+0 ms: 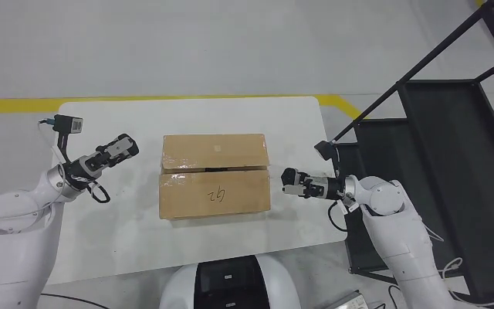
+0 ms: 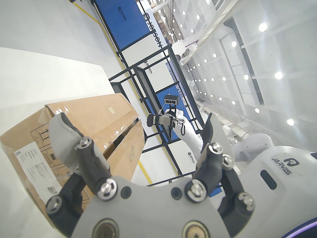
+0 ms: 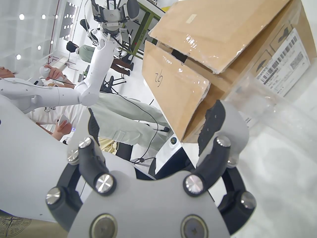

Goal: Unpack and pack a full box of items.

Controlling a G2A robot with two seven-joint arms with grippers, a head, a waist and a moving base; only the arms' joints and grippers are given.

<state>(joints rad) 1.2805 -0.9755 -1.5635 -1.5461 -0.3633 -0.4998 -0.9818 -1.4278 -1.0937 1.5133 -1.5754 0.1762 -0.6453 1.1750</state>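
Top view: the box (image 1: 214, 176) sits on the counter (image 1: 116, 232), flaps down, seam slightly parted. Left gripper (image 1: 130, 147) and right gripper (image 1: 284, 181) flank its ends, both spread open, likely ready to lift flaps.

I work in a big industrial hall, a test floor rather than a home. It has a high white ceiling with rows of round lights (image 2: 262, 27) and a pale floor marked by a yellow line (image 1: 23, 103). Blue pegboard panels (image 2: 116, 23) stand in black frames, and a black metal rack (image 1: 440, 139) stands just beside my white table (image 1: 116, 232).
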